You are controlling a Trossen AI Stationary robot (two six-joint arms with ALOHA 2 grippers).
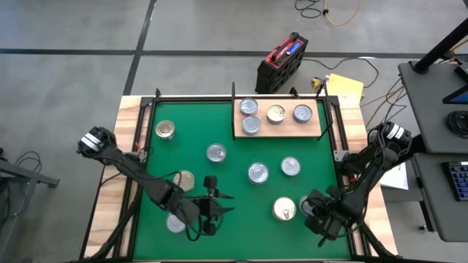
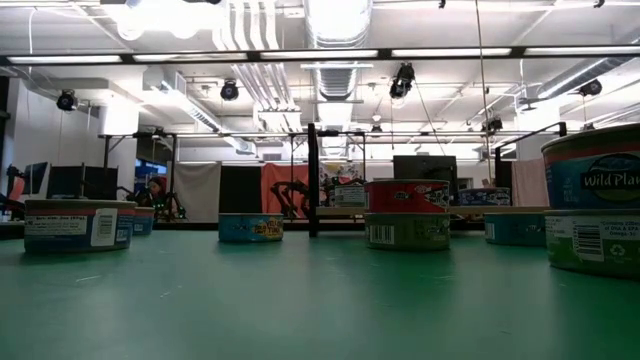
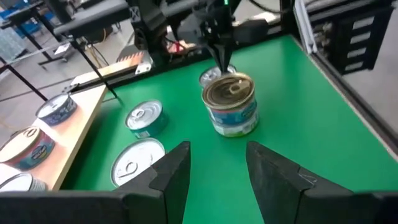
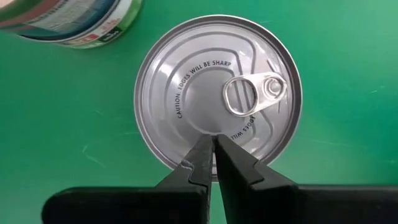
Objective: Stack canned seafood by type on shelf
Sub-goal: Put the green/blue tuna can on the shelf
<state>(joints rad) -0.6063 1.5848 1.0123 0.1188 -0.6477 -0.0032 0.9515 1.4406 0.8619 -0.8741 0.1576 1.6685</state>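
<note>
Right gripper (image 4: 213, 142), jaws closed and holding nothing, hangs over a silver tin (image 4: 217, 93) near the mat's (image 1: 219, 117) front right corner, lid reading "CAUTION: EDGES WILL BE SHARP"; left gripper (image 3: 214, 165), jaws half open and empty, waits high over the front middle of the mat. Four tins sit on the shelf (image 1: 314, 130) at the back right corner; a nearby label reads "Wild Pla…". Risk: closed jaws descending would jab the lid and skid the tin into the gold-lidded tin (image 1: 284, 210) beside it.

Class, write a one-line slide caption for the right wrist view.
Right gripper, jaws shut, poised over a silver-lidded can on the green mat.
</note>
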